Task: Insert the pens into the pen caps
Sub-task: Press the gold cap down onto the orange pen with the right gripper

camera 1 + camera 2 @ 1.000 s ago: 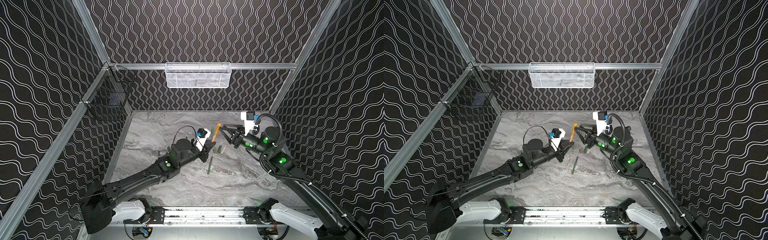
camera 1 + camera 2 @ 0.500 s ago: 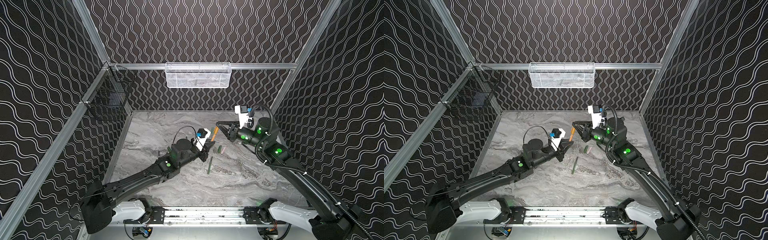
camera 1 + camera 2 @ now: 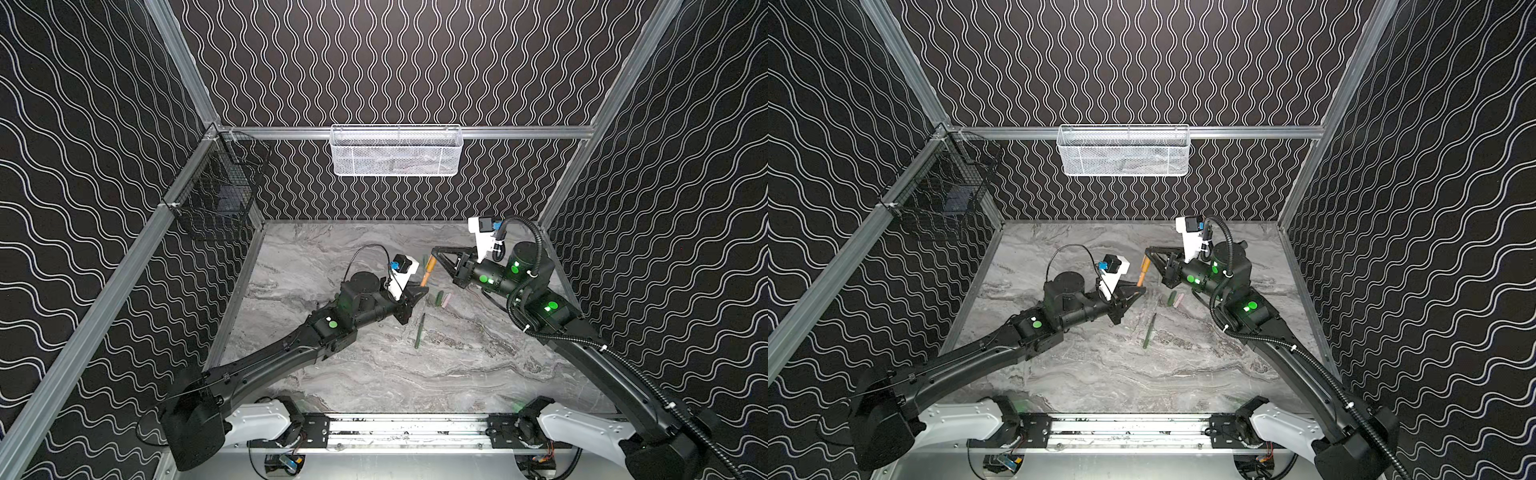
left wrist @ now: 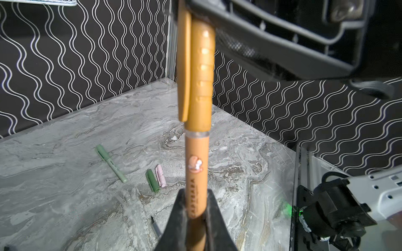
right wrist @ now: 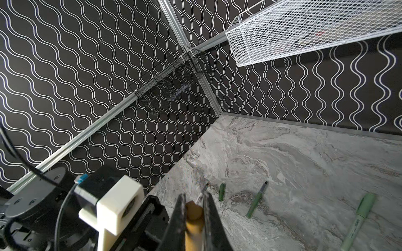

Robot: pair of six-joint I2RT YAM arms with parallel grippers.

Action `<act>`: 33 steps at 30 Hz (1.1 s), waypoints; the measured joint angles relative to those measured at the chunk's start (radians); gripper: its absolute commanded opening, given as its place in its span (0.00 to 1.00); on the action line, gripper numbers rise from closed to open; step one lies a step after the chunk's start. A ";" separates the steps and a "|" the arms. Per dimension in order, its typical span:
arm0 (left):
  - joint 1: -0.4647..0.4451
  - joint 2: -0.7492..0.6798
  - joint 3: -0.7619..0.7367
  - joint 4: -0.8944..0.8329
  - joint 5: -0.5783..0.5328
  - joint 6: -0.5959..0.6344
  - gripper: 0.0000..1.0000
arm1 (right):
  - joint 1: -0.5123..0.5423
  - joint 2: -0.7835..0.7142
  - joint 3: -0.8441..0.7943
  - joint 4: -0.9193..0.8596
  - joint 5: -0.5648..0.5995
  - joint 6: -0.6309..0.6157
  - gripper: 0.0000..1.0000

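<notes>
Left hand is clamped on the orange-brown pen, held above the table toward 12 o'clock of centre. Right hand is clamped on the orange-brown cap, which covers the tip. Recommended: press straight along the barrel, without side load, until the cap appears fully seated.

Table centre: uncapped pen lying flat. At its 1 o'clock, loose cap, second cap just beside it at 3. At 12, raised pen, near end pinched in left gripper, far end in right gripper. Mesh basket on back wall, 12 o'clock; wire basket on side wall, 10.
</notes>
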 measured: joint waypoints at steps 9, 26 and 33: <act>0.035 -0.034 0.002 -0.075 0.021 0.000 0.00 | 0.052 0.027 -0.038 0.084 0.035 -0.003 0.04; 0.076 -0.055 -0.011 -0.152 0.060 -0.035 0.00 | 0.122 0.073 -0.070 0.161 0.126 0.006 0.20; 0.089 -0.055 -0.010 0.082 0.022 -0.079 0.00 | 0.134 0.026 0.047 -0.080 0.111 -0.059 0.42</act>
